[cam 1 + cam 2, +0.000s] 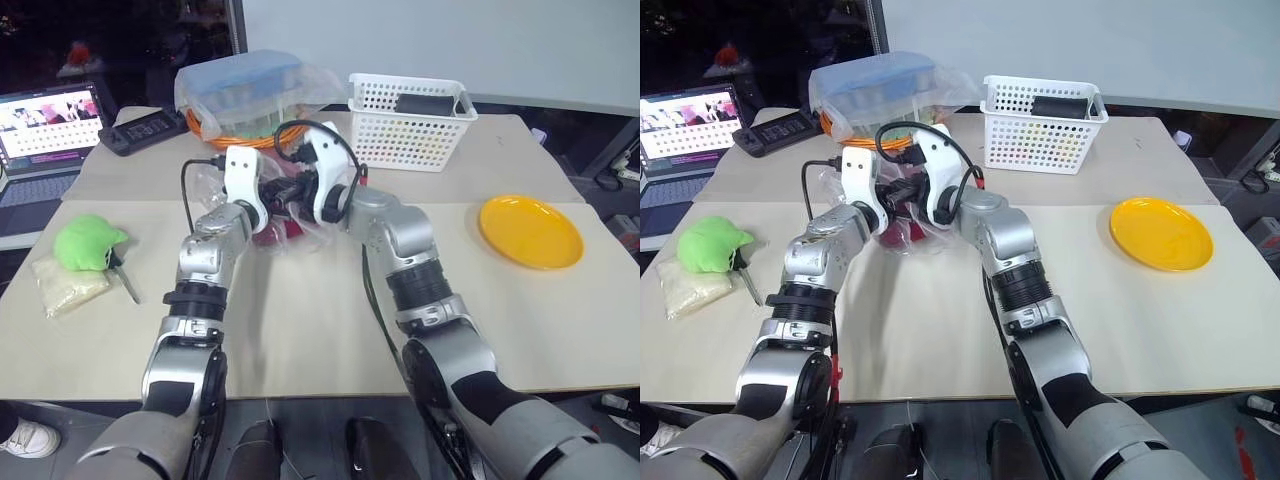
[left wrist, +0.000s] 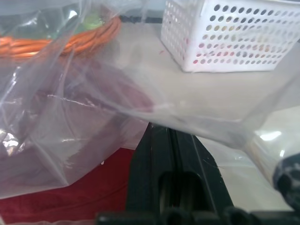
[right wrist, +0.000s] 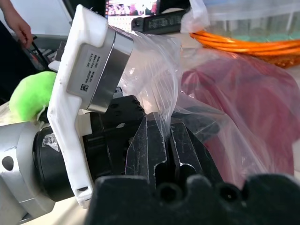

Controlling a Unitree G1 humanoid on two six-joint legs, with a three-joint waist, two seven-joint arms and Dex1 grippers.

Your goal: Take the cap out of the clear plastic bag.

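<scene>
At the far left edge a laptop (image 1: 45, 125) sits open, with a dark flat device (image 1: 145, 130) just to its right. Nearer, on the left of the table (image 1: 300, 330), a bright green soft lump (image 1: 85, 242) rests against a small pale packet (image 1: 68, 283).

In the middle, the left gripper (image 2: 171, 140) has its jaws pressed together on a fold of the clear plastic bag (image 2: 93, 108), pinching the film. Just beside it, the right gripper (image 3: 161, 140) is also clamped tight on the bag's film, which rises out between its two black fingers. The two grippers meet close together over the middle of the table, the bag bunched between them. The cap (image 3: 243, 98) lies inside the bag, its maroon cloth showing through the plastic just beyond the fingers and below them.

Behind the grippers stands a blue box (image 1: 240, 80) and a coiled orange cable (image 1: 225, 130) under draped plastic. To the right of these is a white perforated basket (image 1: 410, 125), and further right, well apart, a yellow plate (image 1: 530, 232).
</scene>
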